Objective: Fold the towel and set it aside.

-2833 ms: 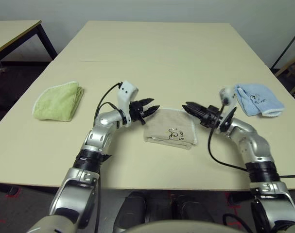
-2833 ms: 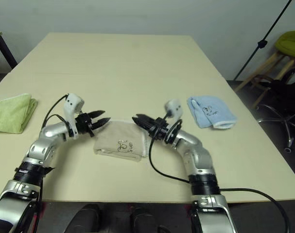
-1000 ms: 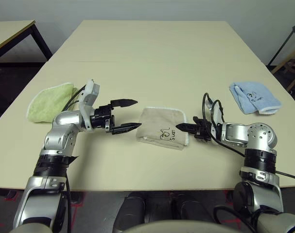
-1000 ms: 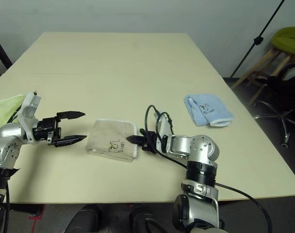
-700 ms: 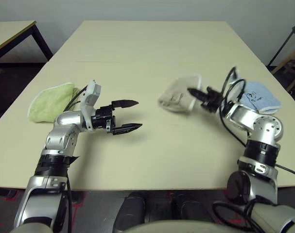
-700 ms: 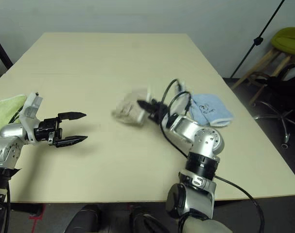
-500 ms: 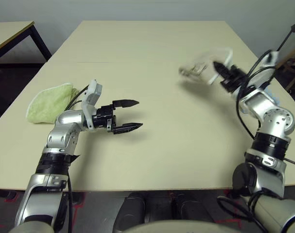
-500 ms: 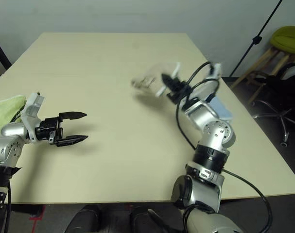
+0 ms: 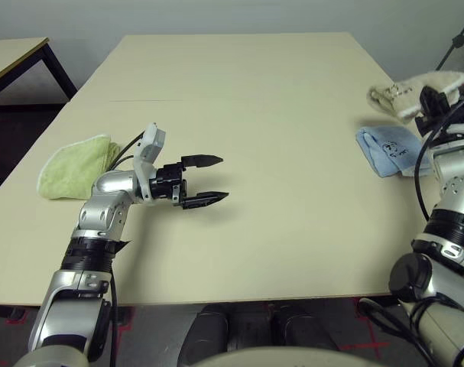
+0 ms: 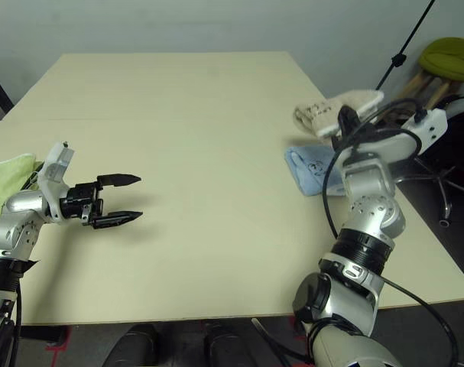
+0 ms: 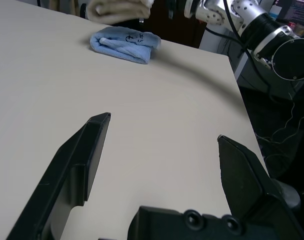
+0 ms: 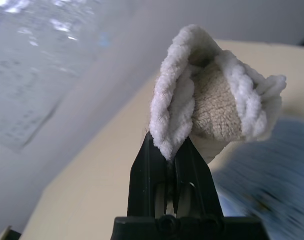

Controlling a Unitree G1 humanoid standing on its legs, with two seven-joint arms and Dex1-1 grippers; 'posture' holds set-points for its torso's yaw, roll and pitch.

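The beige towel, folded into a small bundle, hangs in the air at the table's right edge, just above and behind the light-blue towel. My right gripper is shut on the bundle's edge; in the right wrist view the black fingers pinch its white corded border. My left gripper is open over bare tabletop at the left, holding nothing, its fingers spread wide and pointing towards the two towels.
A folded yellow-green towel lies near the table's left edge behind my left forearm. The tan table stretches far ahead. A stand and a green stool are off the right edge.
My right gripper took the folded beige towel off the table's middle and swung it up and to the far right, over the light-blue towel. The left gripper drew back to the left and opened wider.
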